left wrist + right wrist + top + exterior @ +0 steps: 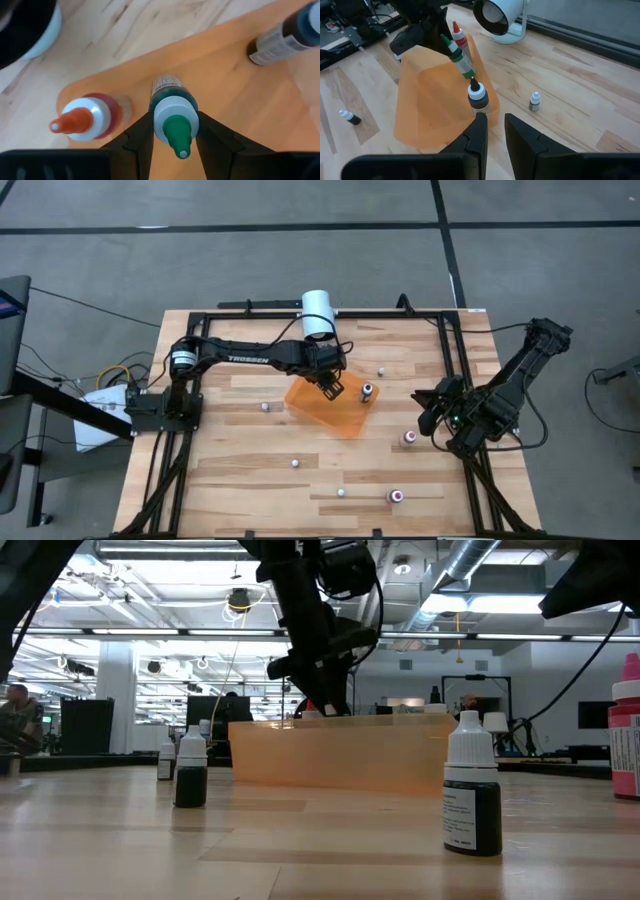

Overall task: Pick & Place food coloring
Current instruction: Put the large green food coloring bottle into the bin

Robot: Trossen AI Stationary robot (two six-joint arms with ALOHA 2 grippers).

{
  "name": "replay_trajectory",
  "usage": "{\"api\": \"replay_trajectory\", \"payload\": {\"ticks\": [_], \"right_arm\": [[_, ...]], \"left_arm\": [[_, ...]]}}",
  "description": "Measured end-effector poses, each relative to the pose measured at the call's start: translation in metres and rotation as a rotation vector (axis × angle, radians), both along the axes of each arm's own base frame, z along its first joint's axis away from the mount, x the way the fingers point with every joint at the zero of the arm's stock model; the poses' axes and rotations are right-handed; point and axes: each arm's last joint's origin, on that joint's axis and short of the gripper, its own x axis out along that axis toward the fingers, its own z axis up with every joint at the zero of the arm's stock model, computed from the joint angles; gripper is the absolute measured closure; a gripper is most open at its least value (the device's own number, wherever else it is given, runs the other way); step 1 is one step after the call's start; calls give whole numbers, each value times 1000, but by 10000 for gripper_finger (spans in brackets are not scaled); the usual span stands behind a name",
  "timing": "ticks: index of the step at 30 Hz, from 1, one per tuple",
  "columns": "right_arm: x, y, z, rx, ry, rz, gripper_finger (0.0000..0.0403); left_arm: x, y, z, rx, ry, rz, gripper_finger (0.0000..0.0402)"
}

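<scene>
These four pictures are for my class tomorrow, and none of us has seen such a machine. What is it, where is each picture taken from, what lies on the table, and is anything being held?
It is a robot with two dark arms at a wooden table. One picture looks straight down, one looks level across the tabletop, and two come from cameras on the arms' wrists.

The left gripper hangs over an orange tray, pinching a green-topped bottle of food coloring. A red-topped bottle and a dark bottle already stand in the tray. More small bottles are scattered around the table, and a white cylinder lies at the far edge.

The right gripper waits at the table's right side, holding nothing.
</scene>
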Motion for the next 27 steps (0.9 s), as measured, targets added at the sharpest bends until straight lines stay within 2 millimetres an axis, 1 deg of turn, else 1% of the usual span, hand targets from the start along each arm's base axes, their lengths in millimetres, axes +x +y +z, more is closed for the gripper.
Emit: {"api": "replay_trajectory", "payload": {"ticks": [11, 27], "right_arm": [[0, 0, 0, -4, 4, 1, 346], [0, 0, 0, -5, 6, 1, 346]], "left_arm": [[1, 2, 0, -8, -11, -9, 280], [-1, 15, 0, -42, -25, 28, 280]]}}
